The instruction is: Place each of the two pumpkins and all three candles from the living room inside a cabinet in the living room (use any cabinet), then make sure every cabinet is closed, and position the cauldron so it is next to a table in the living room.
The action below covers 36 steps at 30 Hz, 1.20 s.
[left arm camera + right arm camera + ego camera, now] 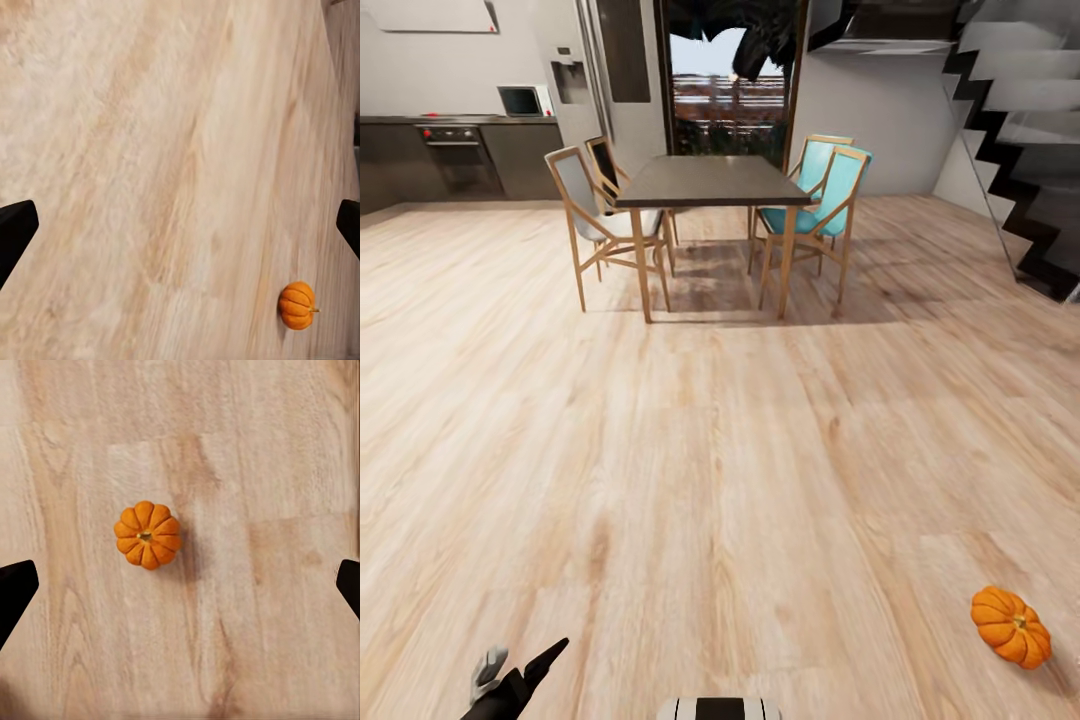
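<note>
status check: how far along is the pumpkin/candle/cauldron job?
Done: nothing visible suggests a finished step. In hand: nothing held; a pumpkin lies on the wood floor, and the right gripper is open above one. The left gripper is open too. Left: stowing pumpkins and candles, closing cabinets, placing the cauldron.

The floor is made of light wooden boards. One small orange pumpkin sits right on it, with bare boards all around it. Farther back, a dark-topped dining table stands on the same floor, with wooden chairs tucked in along both of its long sides.
</note>
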Motion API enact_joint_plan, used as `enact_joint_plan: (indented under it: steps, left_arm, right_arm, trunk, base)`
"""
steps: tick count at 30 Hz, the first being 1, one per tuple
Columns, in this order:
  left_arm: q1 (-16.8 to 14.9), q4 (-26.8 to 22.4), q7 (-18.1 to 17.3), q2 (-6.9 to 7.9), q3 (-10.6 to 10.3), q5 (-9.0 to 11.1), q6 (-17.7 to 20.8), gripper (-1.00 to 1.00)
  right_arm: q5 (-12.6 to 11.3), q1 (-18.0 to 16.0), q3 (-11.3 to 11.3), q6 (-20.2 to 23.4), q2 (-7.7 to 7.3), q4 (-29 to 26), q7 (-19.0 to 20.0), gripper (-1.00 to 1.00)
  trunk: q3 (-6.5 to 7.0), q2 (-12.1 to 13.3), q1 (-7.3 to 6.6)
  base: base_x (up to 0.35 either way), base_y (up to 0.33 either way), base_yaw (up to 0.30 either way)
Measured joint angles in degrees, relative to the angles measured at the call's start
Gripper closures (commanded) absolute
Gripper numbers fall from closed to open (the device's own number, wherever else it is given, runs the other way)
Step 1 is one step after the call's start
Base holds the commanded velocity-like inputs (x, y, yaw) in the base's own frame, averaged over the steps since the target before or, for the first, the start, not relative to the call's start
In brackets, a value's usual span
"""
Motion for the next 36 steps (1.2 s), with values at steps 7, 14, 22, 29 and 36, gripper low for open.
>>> enact_joint_plan:
  steps: [7, 14, 22, 29, 36]
  left_arm:
    - [0.0, 0.0, 0.0, 0.0, 0.0, 0.0, 0.0, -1.0]
    - [0.0, 0.0, 0.0, -0.06, 0.0, 0.0, 0.0, -1.0]
    - [0.0, 0.0, 0.0, -0.07, 0.0, 0.0, 0.0, -1.0]
    - [0.0, 0.0, 0.0, -0.08, 0.0, 0.0, -0.1, -1.0]
    - [0.0, 0.0, -0.1, -0.01, 0.0, 0.0, 0.0, -1.0]
  right_arm:
    - [0.1, 0.0, 0.0, 0.0, 0.02, 0.0, 0.0, -1.0]
    - [0.1, 0.0, 0.0, 0.0, 0.01, 0.0, 0.0, -1.0]
    - [0.0, 0.0, 0.0, 0.0, 0.01, 0.7, -0.1, -1.0]
    - [0.0, 0.0, 0.1, 0.0, -0.01, 0.8, 0.0, -1.0]
    - [0.0, 0.0, 0.0, 0.0, 0.01, 0.8, 0.0, -1.0]
  trunk:
    - [0.0, 0.0, -0.01]
    - [0.0, 0.0, 0.01]
    - [0.0, 0.0, 0.03]
    - [0.0, 0.0, 0.05]
    - [0.0, 0.0, 0.03]
  base:
    - [0.315, 0.076, -0.299]
    - [0.24, 0.077, -0.3]
    - [0.011, 0.001, -0.3]
    - [-0.15, -0.174, -0.3]
    - [-0.046, -0.049, -0.3]
